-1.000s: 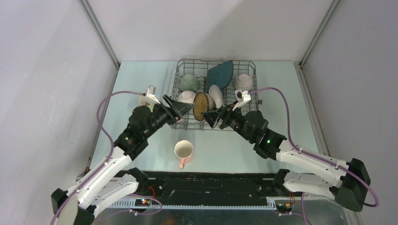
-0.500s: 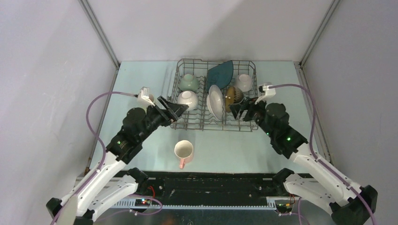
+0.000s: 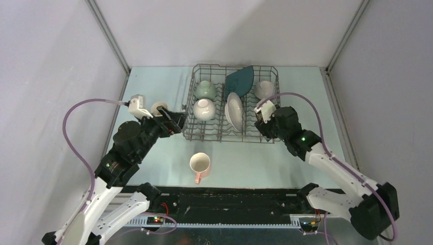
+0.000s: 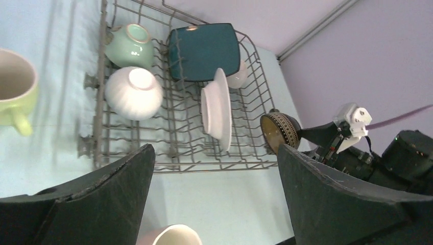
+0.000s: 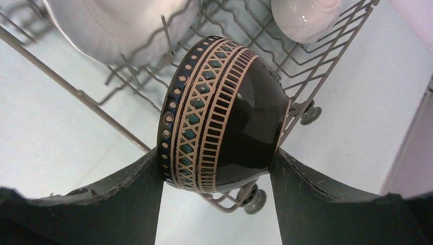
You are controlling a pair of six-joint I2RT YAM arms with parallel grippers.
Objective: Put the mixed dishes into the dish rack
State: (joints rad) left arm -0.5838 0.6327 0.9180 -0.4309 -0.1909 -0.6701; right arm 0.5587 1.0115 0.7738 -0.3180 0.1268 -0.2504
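The grey wire dish rack (image 3: 219,139) holds a pale green bowl (image 3: 205,89), a white bowl (image 3: 203,108), an upright white plate (image 3: 235,111), a teal plate (image 3: 240,79) and another white bowl (image 3: 264,89). My right gripper (image 5: 217,158) is shut on the patterned brown bowl (image 5: 224,132), held on its side against the wires at the rack's front right corner. My left gripper (image 4: 215,153) stands open and holds nothing, just left of the rack's front. The pink mug (image 3: 200,164) lies on the table in front of the rack. The yellow-green mug (image 3: 159,107) stands left of it.
Grey walls with metal corner posts close in the pale blue table on three sides. The right arm (image 3: 327,163) reaches in from the lower right, and its purple cable loops over the rack's right edge.
My left gripper has drawn back leftward from the rack and opened wider. My right gripper has carried the brown bowl from the rack's middle to its front right corner.
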